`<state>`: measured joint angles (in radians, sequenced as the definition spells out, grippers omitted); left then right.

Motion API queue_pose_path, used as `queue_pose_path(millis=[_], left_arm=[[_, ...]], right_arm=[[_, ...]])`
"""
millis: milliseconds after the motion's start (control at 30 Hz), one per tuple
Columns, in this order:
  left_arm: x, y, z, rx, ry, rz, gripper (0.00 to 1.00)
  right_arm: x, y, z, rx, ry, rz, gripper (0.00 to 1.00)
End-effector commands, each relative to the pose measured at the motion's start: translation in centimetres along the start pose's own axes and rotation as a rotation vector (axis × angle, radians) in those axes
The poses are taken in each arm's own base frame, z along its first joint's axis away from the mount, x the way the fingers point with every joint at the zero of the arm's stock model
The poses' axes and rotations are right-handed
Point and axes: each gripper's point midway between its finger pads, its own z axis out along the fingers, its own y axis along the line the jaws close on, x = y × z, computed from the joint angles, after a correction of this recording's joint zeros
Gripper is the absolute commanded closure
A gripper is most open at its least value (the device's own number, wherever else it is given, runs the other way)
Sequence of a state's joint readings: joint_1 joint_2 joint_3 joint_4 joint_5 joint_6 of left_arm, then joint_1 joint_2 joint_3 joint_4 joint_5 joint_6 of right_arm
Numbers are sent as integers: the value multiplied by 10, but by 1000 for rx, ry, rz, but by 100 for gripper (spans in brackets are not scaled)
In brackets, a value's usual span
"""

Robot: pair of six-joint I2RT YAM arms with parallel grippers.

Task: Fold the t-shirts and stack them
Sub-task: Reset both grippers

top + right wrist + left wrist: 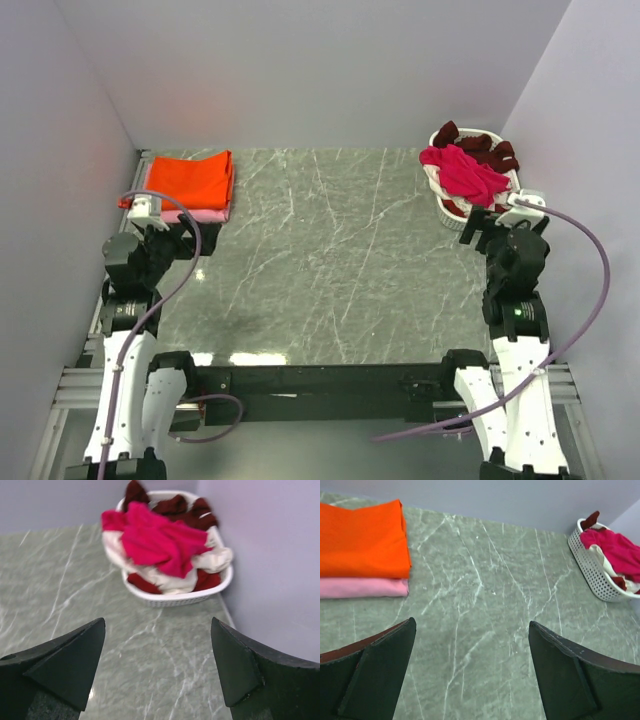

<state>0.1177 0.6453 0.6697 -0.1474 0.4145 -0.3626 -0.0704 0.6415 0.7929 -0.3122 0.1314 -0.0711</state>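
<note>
Left hand [472, 625] and right hand [159, 622] are gaping empty; with orange tee [192, 178] lying folded on pink [362, 587] far left and magenta tee [155, 540] tangling with maroon [185, 510] in the basket [175, 599], you're risking dragging both out or tipping it.

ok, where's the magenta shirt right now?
Top view: the magenta shirt is at the table's far right corner, heaped on maroon shirts in the white basket, just beyond the right gripper.

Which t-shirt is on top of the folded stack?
The orange t-shirt, folded flat over the pink t-shirt at the table's far left. The magenta t-shirt and the maroon t-shirts lie crumpled in the white basket.
</note>
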Motion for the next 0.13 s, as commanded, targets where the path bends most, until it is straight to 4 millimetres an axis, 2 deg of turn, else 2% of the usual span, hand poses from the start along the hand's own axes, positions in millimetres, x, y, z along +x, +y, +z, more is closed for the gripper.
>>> queue_pose_path(millis=[0,100], left_arm=[[8,-7,-3,36,1,6,1],[15,-3,-5,18,3,16,1]], right_arm=[[-19,-32,-7,188,-98,93,8],[-12,-34,-7,208,-91,131,8]])
